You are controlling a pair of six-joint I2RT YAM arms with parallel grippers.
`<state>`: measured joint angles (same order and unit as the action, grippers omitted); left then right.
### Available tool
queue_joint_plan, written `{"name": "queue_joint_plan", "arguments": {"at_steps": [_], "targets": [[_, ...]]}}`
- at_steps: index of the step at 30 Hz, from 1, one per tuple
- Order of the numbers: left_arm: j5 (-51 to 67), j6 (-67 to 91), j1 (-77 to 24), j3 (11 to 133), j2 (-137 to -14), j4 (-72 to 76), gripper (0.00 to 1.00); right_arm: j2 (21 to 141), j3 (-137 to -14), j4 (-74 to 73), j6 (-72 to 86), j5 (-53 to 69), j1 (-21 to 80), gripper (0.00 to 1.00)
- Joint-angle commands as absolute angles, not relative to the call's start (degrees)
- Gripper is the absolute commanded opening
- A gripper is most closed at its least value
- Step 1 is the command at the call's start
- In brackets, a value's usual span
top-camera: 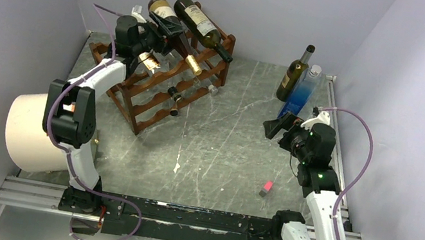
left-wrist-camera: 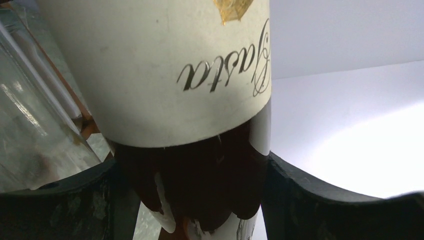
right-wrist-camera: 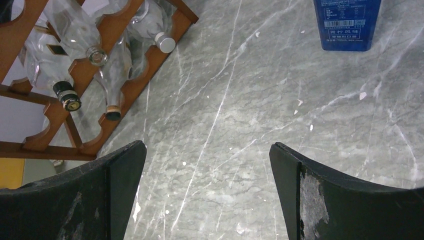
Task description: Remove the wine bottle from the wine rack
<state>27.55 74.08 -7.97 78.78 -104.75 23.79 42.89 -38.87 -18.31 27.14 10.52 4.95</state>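
Observation:
The reddish-brown wooden wine rack (top-camera: pixel 156 88) stands at the far left of the table with several bottles lying in it. My left gripper (top-camera: pixel 161 32) is at its top tier, shut on a dark wine bottle with a cream label (top-camera: pixel 162 10); in the left wrist view that wine bottle (left-wrist-camera: pixel 190 170) fills the space between both fingers (left-wrist-camera: pixel 295 200). A second dark bottle (top-camera: pixel 200 23) lies next to it on the top tier. My right gripper (top-camera: pixel 275 127) is open and empty over the table; the rack shows in the right wrist view (right-wrist-camera: pixel 125 90).
A dark green bottle (top-camera: pixel 294 73) and a blue bottle (top-camera: pixel 302 93) stand at the far right; the blue one shows in the right wrist view (right-wrist-camera: pixel 346 25). A white cylinder (top-camera: pixel 32 129) sits by the left arm. A small pink object (top-camera: pixel 265 188) lies on the table.

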Motion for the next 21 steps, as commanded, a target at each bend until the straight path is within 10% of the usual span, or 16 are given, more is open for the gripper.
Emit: {"name": "queue_joint_plan", "arguments": {"at_steps": [1,21], "targets": [[30.72,74.08,-7.38,86.33,-94.93,39.32,0.07,42.68,-39.95,-17.74,26.63,12.06,4.79,1.0],[31.47,72.69,-7.29,81.98,-90.32,36.5,0.07,47.85,-43.03,-13.57,22.59,13.05,12.35,1.0]]}}
